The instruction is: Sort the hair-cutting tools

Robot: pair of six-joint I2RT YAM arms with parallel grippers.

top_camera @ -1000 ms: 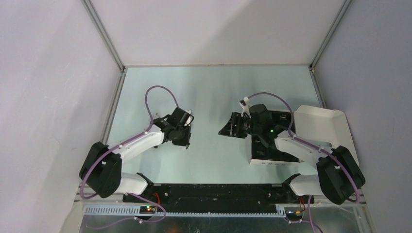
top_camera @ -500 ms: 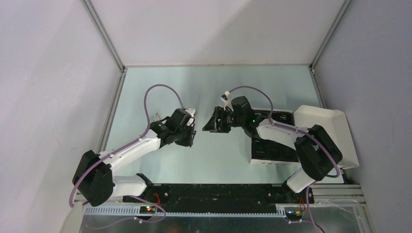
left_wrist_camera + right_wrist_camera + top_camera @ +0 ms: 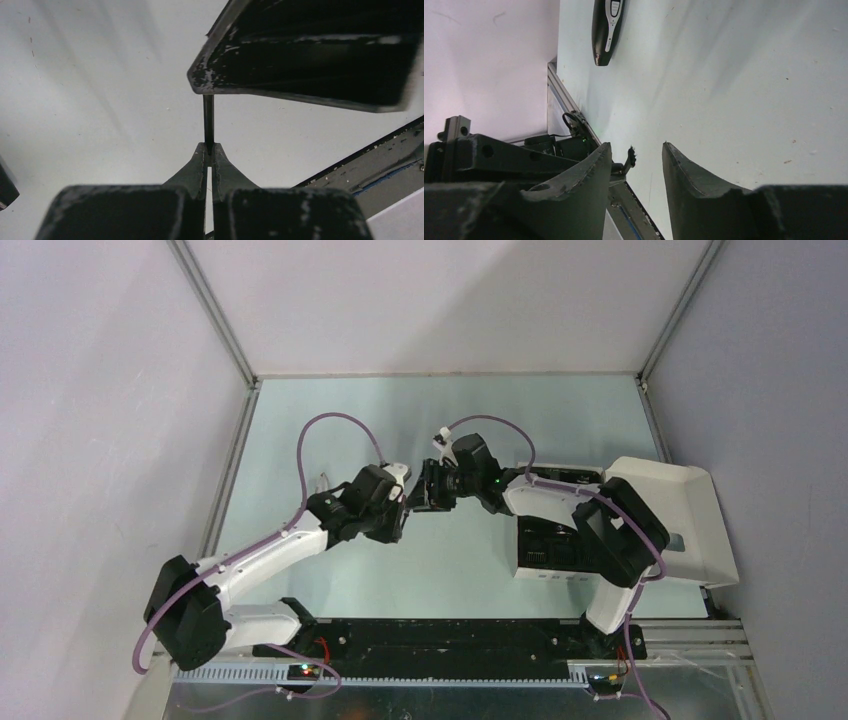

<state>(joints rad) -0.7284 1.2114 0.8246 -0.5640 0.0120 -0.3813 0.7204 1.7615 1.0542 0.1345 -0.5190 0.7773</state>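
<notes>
**Brush passed between two grippers above the table**

The left gripper point(image 3: 208, 149) has its fingers pressed together on one end of a thin black brush point(image 3: 208, 120), which stands out straight from the fingertips. The far end of the brush reaches the right gripper point(image 3: 636, 146), which faces the left one over the middle of the table point(image 3: 430, 410).

In the right wrist view, the bristled tip of the brush sits between that gripper's two fingers. It is close to one finger, with a clear gap to the other. The right jaws stand partly apart around the tip and do not clamp it.

The clipper point(image 3: 606, 25), a long black body with a silvery strip, lies flat on the table by itself, well apart from both grippers and near the wall.

On the right side of the table, behind the right arm, sits a white box point(image 3: 545, 575) with a black insert. Its lid point(image 3: 690, 510) is laid open toward the right wall.
</notes>
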